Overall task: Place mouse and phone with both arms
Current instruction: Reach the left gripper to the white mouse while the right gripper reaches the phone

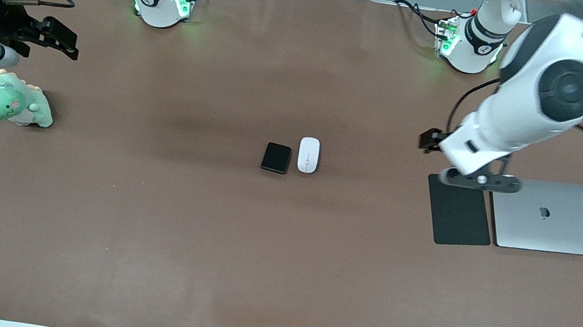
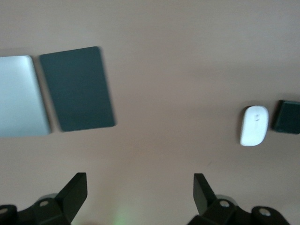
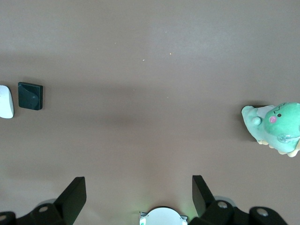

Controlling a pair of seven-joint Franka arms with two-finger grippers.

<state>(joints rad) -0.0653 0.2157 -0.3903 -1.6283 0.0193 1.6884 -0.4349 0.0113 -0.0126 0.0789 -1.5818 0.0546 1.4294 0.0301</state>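
The white mouse (image 1: 308, 155) and the black phone (image 1: 276, 157) lie side by side at the table's middle, the phone toward the right arm's end. Both also show in the left wrist view, mouse (image 2: 254, 125) and phone (image 2: 287, 117), and in the right wrist view, phone (image 3: 30, 96) and mouse (image 3: 5, 101). My left gripper (image 2: 140, 187) hangs open and empty over bare table by the mouse pad, well away from the mouse. My right gripper (image 1: 68, 41) is open and empty above the table's end, next to a plush toy.
A black mouse pad (image 1: 458, 212) and a closed silver laptop (image 1: 549, 216) lie together at the left arm's end. A green dinosaur plush (image 1: 15, 99) sits at the right arm's end. The brown table (image 1: 277, 255) carries nothing else.
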